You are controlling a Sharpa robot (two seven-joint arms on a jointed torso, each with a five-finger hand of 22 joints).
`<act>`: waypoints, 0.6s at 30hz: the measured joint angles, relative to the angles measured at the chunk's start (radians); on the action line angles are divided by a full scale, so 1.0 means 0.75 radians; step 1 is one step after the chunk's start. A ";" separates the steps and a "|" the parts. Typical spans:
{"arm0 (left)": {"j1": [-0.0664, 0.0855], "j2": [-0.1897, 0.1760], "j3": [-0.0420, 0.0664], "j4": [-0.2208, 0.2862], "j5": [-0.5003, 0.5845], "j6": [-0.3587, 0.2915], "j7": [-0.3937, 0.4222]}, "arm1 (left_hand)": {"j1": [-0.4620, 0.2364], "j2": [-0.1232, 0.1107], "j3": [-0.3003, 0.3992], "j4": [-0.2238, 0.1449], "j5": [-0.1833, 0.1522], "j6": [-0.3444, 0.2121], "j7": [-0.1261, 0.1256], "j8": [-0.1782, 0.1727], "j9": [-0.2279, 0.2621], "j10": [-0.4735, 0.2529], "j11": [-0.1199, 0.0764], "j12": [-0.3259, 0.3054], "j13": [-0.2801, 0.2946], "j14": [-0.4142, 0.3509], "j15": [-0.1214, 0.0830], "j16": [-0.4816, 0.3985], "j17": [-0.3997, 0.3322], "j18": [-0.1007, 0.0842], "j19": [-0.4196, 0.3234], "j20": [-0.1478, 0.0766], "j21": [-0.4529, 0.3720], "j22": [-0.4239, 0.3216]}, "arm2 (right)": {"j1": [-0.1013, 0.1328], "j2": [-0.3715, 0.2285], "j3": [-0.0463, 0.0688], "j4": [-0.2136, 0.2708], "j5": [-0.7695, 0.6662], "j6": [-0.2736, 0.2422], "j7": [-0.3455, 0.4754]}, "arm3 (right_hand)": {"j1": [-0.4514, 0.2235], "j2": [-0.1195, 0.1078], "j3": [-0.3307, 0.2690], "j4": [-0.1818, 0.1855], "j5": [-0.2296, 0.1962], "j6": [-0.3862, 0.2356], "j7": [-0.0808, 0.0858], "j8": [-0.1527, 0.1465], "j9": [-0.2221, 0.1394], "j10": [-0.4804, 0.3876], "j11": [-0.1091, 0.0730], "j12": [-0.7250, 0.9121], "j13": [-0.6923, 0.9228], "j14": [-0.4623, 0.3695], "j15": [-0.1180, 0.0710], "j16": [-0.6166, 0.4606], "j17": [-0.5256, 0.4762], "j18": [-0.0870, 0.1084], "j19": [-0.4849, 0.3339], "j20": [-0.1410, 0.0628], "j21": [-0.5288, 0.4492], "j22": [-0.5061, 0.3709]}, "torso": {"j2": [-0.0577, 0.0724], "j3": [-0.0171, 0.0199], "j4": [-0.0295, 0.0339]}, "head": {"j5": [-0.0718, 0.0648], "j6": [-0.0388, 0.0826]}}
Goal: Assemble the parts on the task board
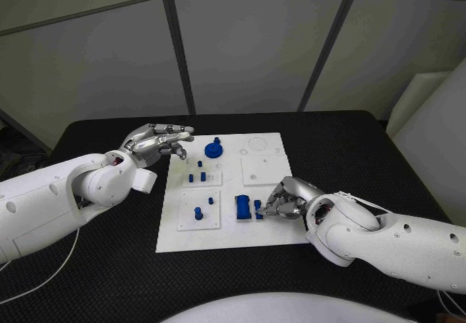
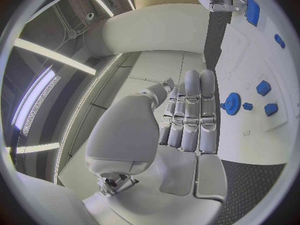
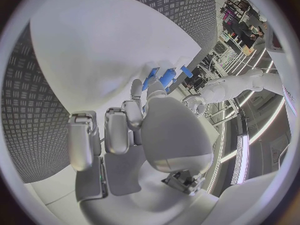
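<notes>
The white task board (image 1: 228, 232) lies mid-table. On it are a blue gear (image 1: 213, 149), several small blue pegs (image 1: 198, 213) and a blue block (image 1: 242, 206). My right hand (image 1: 285, 198) is held over the board's near right part, fingers curled in, pinching a small blue part (image 1: 258, 208) that stands right beside the block. In the right wrist view the blue pieces (image 3: 164, 77) sit just past the fingertips (image 3: 136, 87). My left hand (image 1: 160, 141) hovers at the board's far left corner, fingers straight and holding nothing. The left wrist view has the gear (image 2: 232, 103) beyond its fingers (image 2: 190, 110).
The black table (image 1: 116, 269) surrounds the board on all sides. Two raised white square plates (image 1: 264, 169) sit on the board, and a round recess (image 1: 257, 143) lies at its far edge. Pale wall panels stand behind the table.
</notes>
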 measured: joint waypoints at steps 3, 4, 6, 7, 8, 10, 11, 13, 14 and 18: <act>0.000 0.000 0.000 0.000 0.000 0.001 0.000 | 0.000 0.000 0.000 0.000 0.000 0.000 0.000 0.000 0.000 0.000 0.000 0.000 0.000 0.000 0.000 0.000 0.000 0.000 0.000 0.000 0.000 0.000 | 0.000 0.001 0.000 0.003 -0.017 0.003 -0.010 | 0.003 0.003 0.000 0.000 0.000 0.000 0.000 0.000 0.002 0.000 0.000 0.000 0.003 0.000 0.000 0.000 0.000 0.000 0.000 0.000 0.000 0.000 | -0.001 0.0000 0.0000 | -0.001 0.000; 0.000 0.000 0.000 0.000 0.000 0.001 0.000 | 0.000 0.000 0.000 0.000 0.000 0.000 0.000 0.000 -0.001 0.000 0.000 0.000 0.000 0.000 0.000 0.000 0.000 0.000 0.000 0.000 0.000 0.000 | 0.000 0.001 0.000 0.005 -0.023 0.004 -0.013 | 0.003 0.003 -0.002 0.002 0.000 0.004 -0.003 0.000 0.003 0.000 0.000 0.000 0.003 0.000 0.000 0.000 0.000 0.000 0.000 0.000 0.000 0.000 | -0.001 0.0000 0.0000 | -0.001 0.000; 0.000 -0.001 0.000 0.000 0.000 0.001 -0.001 | 0.000 0.000 0.000 0.000 0.000 0.000 0.000 0.000 -0.001 0.000 0.000 0.000 0.000 0.000 0.000 0.000 0.000 0.000 0.000 0.000 0.000 0.000 | 0.000 -0.002 0.000 0.009 -0.031 0.004 -0.015 | 0.003 0.003 -0.012 0.007 0.002 0.005 -0.005 0.000 0.008 0.000 0.000 0.000 0.003 0.000 0.000 0.000 0.000 0.000 0.000 0.000 0.000 0.000 | -0.001 0.0003 0.0000 | -0.001 0.000; 0.000 -0.001 0.000 0.000 0.000 0.002 -0.001 | 0.000 0.000 0.000 0.000 0.000 0.000 0.000 0.000 -0.001 0.000 0.000 0.000 0.000 0.000 0.000 0.000 0.000 0.000 0.000 0.000 0.000 0.000 | 0.000 -0.004 0.000 0.012 -0.035 0.003 -0.015 | 0.003 0.003 -0.018 0.011 0.005 0.005 -0.005 0.000 0.012 0.000 0.000 0.000 0.003 0.000 0.000 0.000 0.000 0.000 0.000 0.000 0.000 0.000 | -0.002 0.0004 0.0000 | -0.001 0.001; 0.000 -0.002 0.000 0.000 0.000 0.002 -0.001 | 0.000 0.000 0.000 0.000 0.000 0.000 0.000 0.000 -0.001 0.000 0.000 0.000 0.000 0.000 0.000 0.000 0.000 0.000 0.000 0.000 0.000 0.000 | 0.000 -0.008 -0.001 0.015 -0.038 0.002 -0.014 | 0.003 0.003 -0.024 0.017 0.005 0.005 -0.005 0.000 0.016 0.000 0.000 0.000 0.003 0.000 0.000 0.000 0.000 0.000 0.000 0.000 0.000 0.000 | -0.002 0.0004 0.0000 | -0.001 0.002; 0.000 -0.002 0.000 0.000 0.000 0.002 -0.001 | 0.000 0.000 0.000 0.000 0.000 0.000 0.000 0.000 -0.001 0.000 0.000 0.000 0.000 0.000 0.000 0.000 0.000 0.000 0.000 0.000 0.000 0.000 | 0.000 -0.014 -0.001 0.023 -0.039 -0.002 -0.007 | -0.011 -0.001 -0.042 0.035 0.006 0.005 -0.005 0.000 0.025 0.000 0.000 0.000 -0.001 0.000 0.000 0.000 0.000 0.000 0.000 0.000 0.000 0.000 | -0.002 0.0005 -0.0001 | 0.000 0.003; 0.000 -0.002 0.000 0.000 0.000 0.002 -0.001 | 0.000 0.000 0.000 0.000 0.000 0.000 0.000 0.000 -0.001 0.000 0.000 0.000 0.000 0.000 0.000 0.000 0.000 0.000 0.000 0.000 0.000 0.000 | 0.000 -0.018 -0.001 0.026 -0.039 -0.005 0.000 | -0.023 -0.005 -0.049 0.042 0.006 0.005 -0.005 0.000 0.029 0.000 0.000 0.000 -0.008 0.000 0.000 0.000 -0.001 0.000 0.000 0.000 0.000 0.000 | -0.002 0.0005 -0.0001 | 0.001 0.003; 0.000 -0.003 0.000 0.000 0.000 0.003 -0.001 | 0.000 0.000 0.000 0.000 0.000 0.000 0.000 0.000 -0.001 0.000 0.000 0.000 0.000 0.000 0.000 0.000 0.000 0.000 0.000 0.000 0.000 0.000 | 0.000 -0.026 -0.001 0.034 -0.034 -0.015 0.030 | -0.035 -0.013 -0.060 0.053 0.006 0.002 -0.001 0.000 0.035 0.000 0.000 -0.006 -0.015 0.000 0.000 0.000 -0.010 0.000 0.000 0.000 0.000 0.000 | -0.002 0.0005 -0.0001 | 0.001 0.004; 0.000 -0.003 0.000 0.000 0.000 0.003 -0.001 | 0.000 0.000 0.000 0.000 0.000 0.000 0.000 0.000 -0.001 0.000 0.000 0.000 0.000 0.000 0.000 0.000 0.000 0.000 0.000 0.000 0.000 0.000 | 0.000 -0.030 -0.001 0.037 -0.029 -0.023 0.050 | -0.042 -0.013 -0.065 0.057 0.006 -0.008 0.008 0.000 0.038 0.004 -0.004 -0.021 -0.017 0.000 0.000 -0.006 -0.023 0.000 0.000 0.000 0.000 0.000 | -0.002 0.0005 -0.0003 | 0.001 0.004; 0.000 -0.004 0.000 0.000 0.000 0.003 -0.001 | 0.000 0.000 0.000 0.000 0.000 0.000 0.000 0.000 -0.001 0.000 0.000 0.000 0.000 0.000 0.000 0.000 0.000 0.000 0.000 0.000 0.000 0.000 | 0.000 -0.051 -0.001 0.048 0.025 -0.068 0.182 | -0.048 -0.019 -0.063 0.080 0.006 -0.097 0.036 -0.039 0.038 -0.041 -0.008 -0.155 -0.115 0.002 0.003 -0.064 -0.111 0.000 0.000 0.000 -0.035 0.000 | -0.003 0.0005 -0.0006 | 0.001 0.008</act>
